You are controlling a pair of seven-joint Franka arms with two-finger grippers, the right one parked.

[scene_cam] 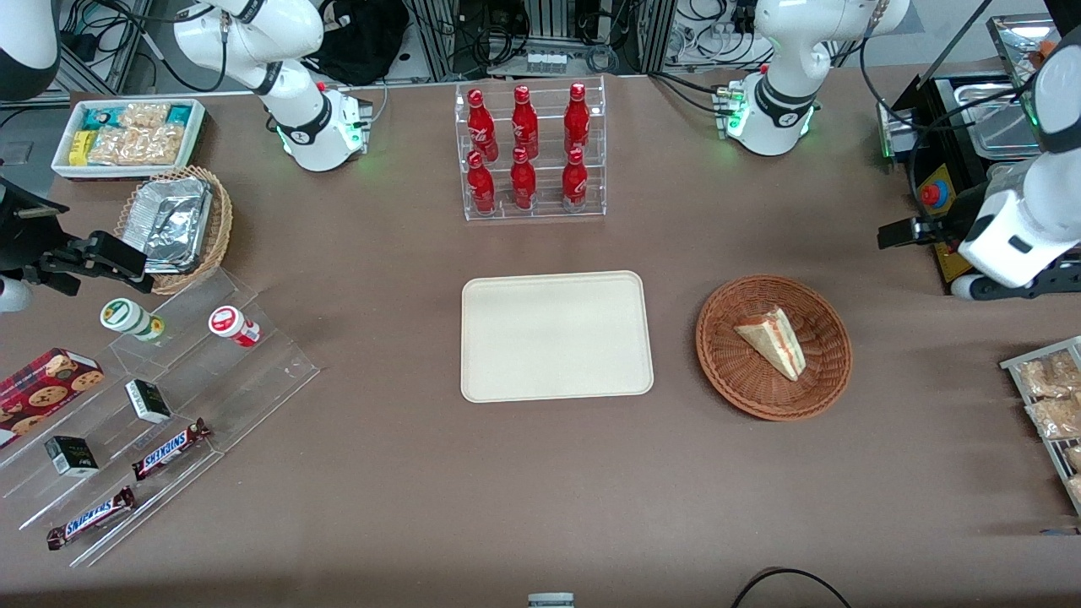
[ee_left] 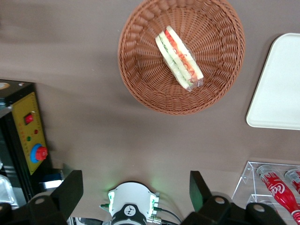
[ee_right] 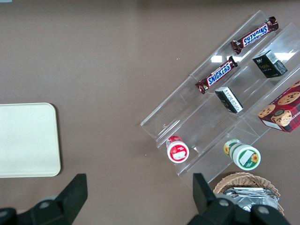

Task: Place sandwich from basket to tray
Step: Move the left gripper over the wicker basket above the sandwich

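One sandwich (scene_cam: 774, 339) lay in the brown wicker basket (scene_cam: 725, 365), a pale wedge tipped on its side with its red and green layers showing along the edge. In the wrist view the sandwich (ee_left: 178, 57) sat a little off the middle of the basket (ee_left: 140, 70), resting on the woven floor. The basket stood on the brown surface (scene_cam: 507, 473) just beside the cream tray (scene_cam: 556, 336), apart from it, toward the working arm's end. The tray carried nothing.

The working arm was raised at the edge of the surface, its white forearm angled downward and well apart from the basket. Its claw (ee_left: 133, 190) hung high above the surface with the two dark fingers (ee_left: 70, 187) spread wide and nothing between them. The wrist camera looked straight down, so the basket, a corner of the tray (ee_left: 276, 93) and the arm's own base all showed beneath it.

Farther from the front camera than the tray stood a clear rack of six red bottles (scene_cam: 528, 152). Toward the parked arm's end lay a clear stepped stand (scene_cam: 194, 388) with chocolate bars, small boxes and two cups.
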